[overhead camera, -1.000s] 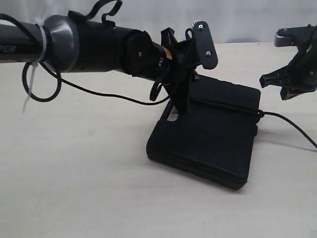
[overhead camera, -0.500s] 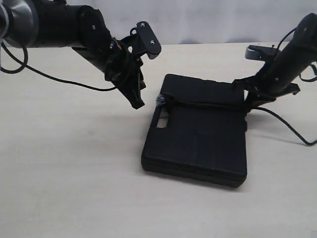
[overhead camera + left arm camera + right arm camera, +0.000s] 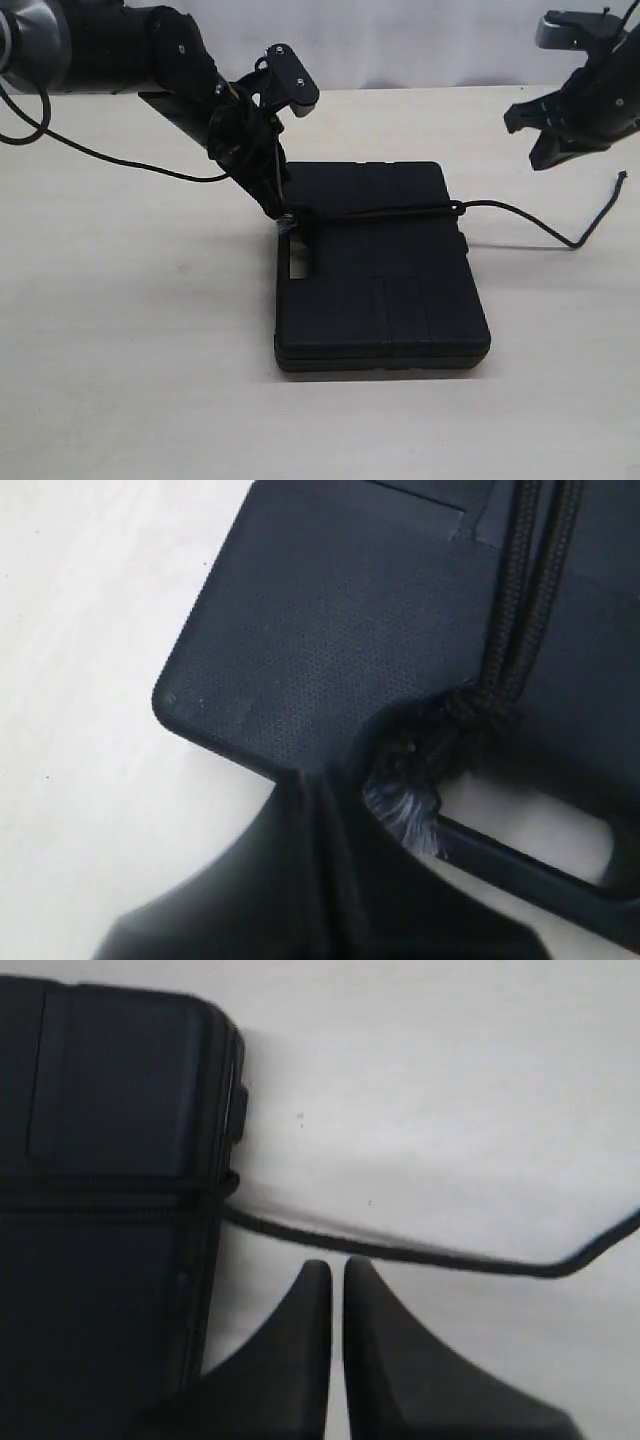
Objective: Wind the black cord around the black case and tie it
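Note:
The black case [image 3: 400, 290] lies flat mid-table with its handle slot [image 3: 298, 262] on the left. The black cord [image 3: 380, 212] crosses its far part as a double strand, then trails right over the table to a loose end [image 3: 621, 176]. In the left wrist view the cord [image 3: 528, 590] ends in a frayed greyish knot [image 3: 410, 810] at the slot [image 3: 545, 825]. My left gripper [image 3: 281, 208] [image 3: 318, 782] is shut, tips above the case's left edge beside the knot. My right gripper [image 3: 545, 140] [image 3: 335, 1265] hangs shut and empty above the trailing cord [image 3: 420, 1253].
A smooth black cable [image 3: 110, 158] from the left arm droops over the table [image 3: 130, 330] at the back left. A pale wall runs behind the table. The case's right edge [image 3: 215, 1160] lies close to my right gripper in the right wrist view.
The left gripper came down over the case's left edge by the knot. The right gripper lifted up and away to the right. The case turned and slid left; the cord's tail now lies loose.

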